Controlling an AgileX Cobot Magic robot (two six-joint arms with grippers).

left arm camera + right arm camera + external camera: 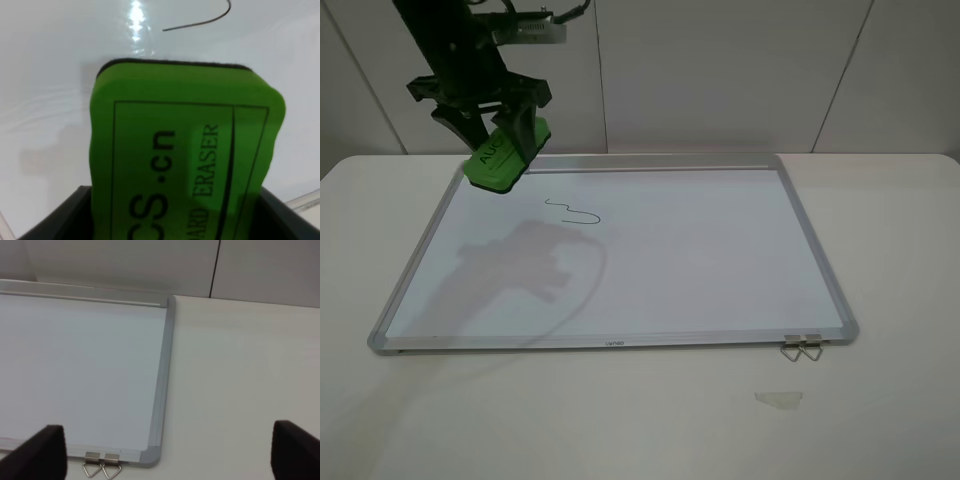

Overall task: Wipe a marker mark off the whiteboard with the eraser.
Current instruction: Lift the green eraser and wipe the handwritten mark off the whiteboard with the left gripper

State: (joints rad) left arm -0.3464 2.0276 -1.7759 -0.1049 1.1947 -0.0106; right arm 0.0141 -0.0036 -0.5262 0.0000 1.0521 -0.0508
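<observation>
The whiteboard (720, 260) lies flat on the table, with its silver tray strip (650, 162) along the far edge. On its left half is the marker mark (573, 212), a thin dark squiggle; one end of the marker mark (200, 22) shows in the left wrist view. My left gripper (498, 135) hangs above the board's far left corner, shut on the green eraser (503, 153), which is tilted and off the surface, left of and beyond the mark. The eraser (185, 150) fills the left wrist view. My right gripper (170, 450) is open and holds nothing, back from the board and facing its right end.
Two metal hanger clips (802, 348) stick out from the board's near right edge, and the same clips (102, 467) appear in the right wrist view. A small pale scrap (778, 398) lies on the white table (900, 260) in front. A wall stands close behind the board.
</observation>
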